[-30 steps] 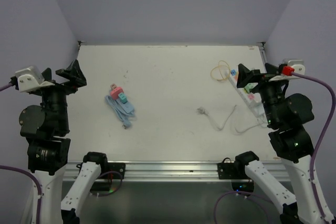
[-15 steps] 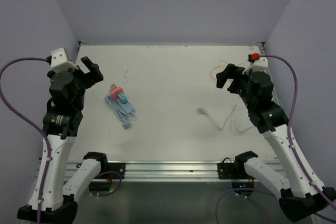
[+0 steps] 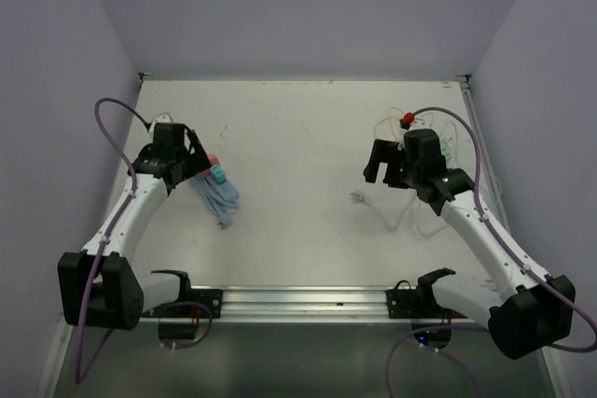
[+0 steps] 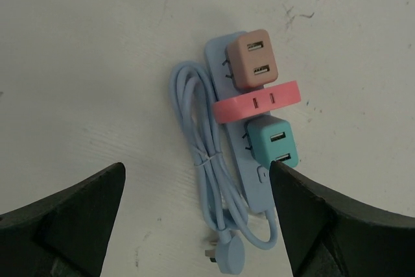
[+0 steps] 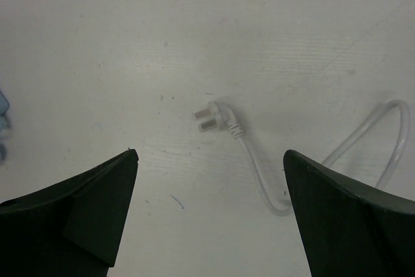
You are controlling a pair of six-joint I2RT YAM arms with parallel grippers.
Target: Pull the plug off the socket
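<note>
White matte tabletop (image 3: pixel 298 128), scuffed and speckled, boxed in by plain lavender walls (image 3: pixel 308 6) on three sides, with an aluminium rail (image 3: pixel 298 297) along the near edge. My left gripper (image 3: pixel 191 165) hangs over the light-blue power strip (image 4: pixel 254 189), jaws spread wide with nothing between them. The strip lies flat on the left half. A pink cube plug (image 4: pixel 253 60) and a teal cube plug (image 4: pixel 272 144) are both seated in it, with a pink band (image 4: pixel 257 102) across it between the two. Its bundled light-blue cable (image 4: pixel 206 154) lies right beside it, touching. My right gripper (image 5: pixel 211 154) also has its jaws wide apart and empty, above the loose white plug (image 5: pixel 214 116) and its white cord (image 5: pixel 259 173) on the right half. A thin yellow loop (image 3: pixel 385 124) sits behind that arm; I cannot tell what else lies under the arm.

One second ago both arms were folded up high at the outer edges of the tabletop. Half a second ago they were swinging inward. Now both are stretched out low over the surface. The blue strip, both cube plugs and the white cord have not shifted. Neither cube plug is out of the strip yet.
</note>
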